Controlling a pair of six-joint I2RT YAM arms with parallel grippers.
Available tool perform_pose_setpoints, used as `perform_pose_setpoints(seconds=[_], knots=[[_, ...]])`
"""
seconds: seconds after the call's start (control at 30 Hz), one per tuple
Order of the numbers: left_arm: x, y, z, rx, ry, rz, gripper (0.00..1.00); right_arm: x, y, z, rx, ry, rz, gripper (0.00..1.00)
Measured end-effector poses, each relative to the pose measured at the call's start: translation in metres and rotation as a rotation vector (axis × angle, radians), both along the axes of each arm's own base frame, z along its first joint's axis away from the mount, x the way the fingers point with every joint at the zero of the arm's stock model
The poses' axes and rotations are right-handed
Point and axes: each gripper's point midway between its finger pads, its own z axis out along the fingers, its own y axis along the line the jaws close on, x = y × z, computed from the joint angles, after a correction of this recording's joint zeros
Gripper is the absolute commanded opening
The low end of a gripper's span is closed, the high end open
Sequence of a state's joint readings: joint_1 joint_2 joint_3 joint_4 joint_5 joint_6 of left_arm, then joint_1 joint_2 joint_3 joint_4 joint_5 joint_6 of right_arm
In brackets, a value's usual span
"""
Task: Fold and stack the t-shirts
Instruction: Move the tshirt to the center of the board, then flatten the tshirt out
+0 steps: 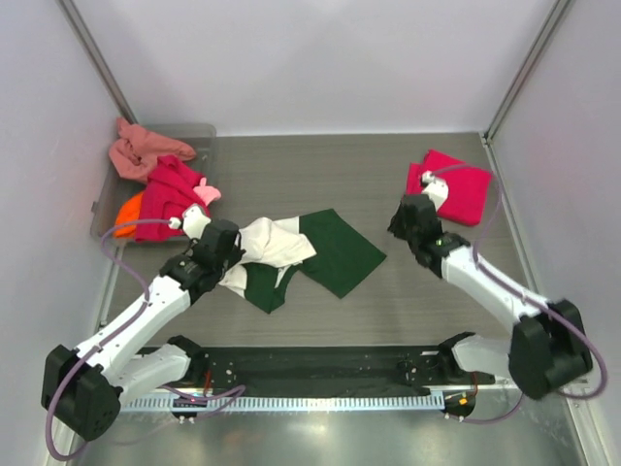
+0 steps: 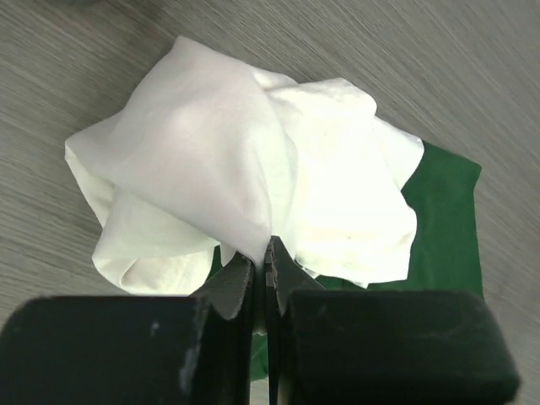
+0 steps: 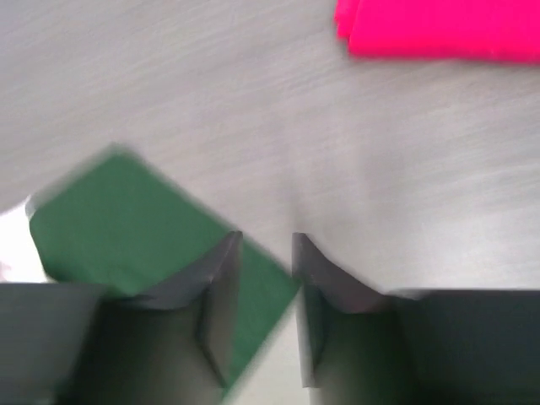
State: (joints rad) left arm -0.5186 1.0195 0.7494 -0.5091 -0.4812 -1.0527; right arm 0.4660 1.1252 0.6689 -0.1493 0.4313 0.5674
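On the grey wood-grain counter [image 1: 320, 175], the cream-white and dark green cloth t-shirt [image 1: 340, 254] runs from the left tool [image 2: 268, 253], pinching its white end, toward the empty, half-parted right tool [image 3: 266, 245].

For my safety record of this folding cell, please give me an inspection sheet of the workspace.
Surface: grey wood-grain table, flat.
Job's things: cream-white t-shirt with dark green sleeves, crumpled at centre; folded crimson-pink t-shirt far right; heap of salmon, magenta and orange shirts in the translucent grey plastic tray, far left.
Clutter: nothing seen.
Grippers: left gripper shut on the cream cloth; right gripper open, empty, above the table.
Cables: purple-grey cables loop along both arms.
Surroundings: plain white walls.
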Motion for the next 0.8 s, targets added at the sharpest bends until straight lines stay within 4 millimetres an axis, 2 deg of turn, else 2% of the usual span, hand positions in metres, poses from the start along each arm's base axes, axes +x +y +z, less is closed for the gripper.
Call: perform_pose_setpoints(seconds=[0.07,0.1,0.2,0.27,0.33,0.47,0.53,0.63,0.8], knots=[[-0.005,0.004,-0.008,-0.01,-0.012,0.013,0.08,0.031,-0.008,0.003,0.024,0.03,-0.042,0.21],[-0.006,0.005,-0.009,-0.015,-0.02,0.017,0.09,0.048,-0.012,0.001,0.035,0.05,-0.063,0.19],[-0.005,0.006,-0.008,-0.023,-0.049,0.023,0.16,0.088,-0.021,-0.017,0.037,0.13,-0.105,0.1],[-0.003,0.006,-0.005,-0.024,-0.063,0.024,0.17,0.113,-0.019,-0.034,0.035,0.182,-0.111,0.05],[-0.001,0.006,-0.004,-0.021,-0.075,0.024,0.2,0.134,-0.016,-0.051,0.028,0.232,-0.114,0.01],[0.0,0.009,-0.006,0.001,-0.082,0.022,0.21,0.171,-0.013,-0.075,0.012,0.29,-0.124,0.01],[0.0,0.011,-0.008,0.011,-0.082,0.024,0.2,0.186,-0.017,-0.086,-0.009,0.309,-0.144,0.01],[-0.002,0.014,-0.012,0.027,-0.082,0.021,0.2,0.195,-0.029,-0.102,-0.05,0.347,-0.179,0.01],[-0.005,0.019,-0.005,0.036,-0.118,0.027,0.19,0.208,-0.06,-0.105,-0.071,0.365,-0.247,0.01]])
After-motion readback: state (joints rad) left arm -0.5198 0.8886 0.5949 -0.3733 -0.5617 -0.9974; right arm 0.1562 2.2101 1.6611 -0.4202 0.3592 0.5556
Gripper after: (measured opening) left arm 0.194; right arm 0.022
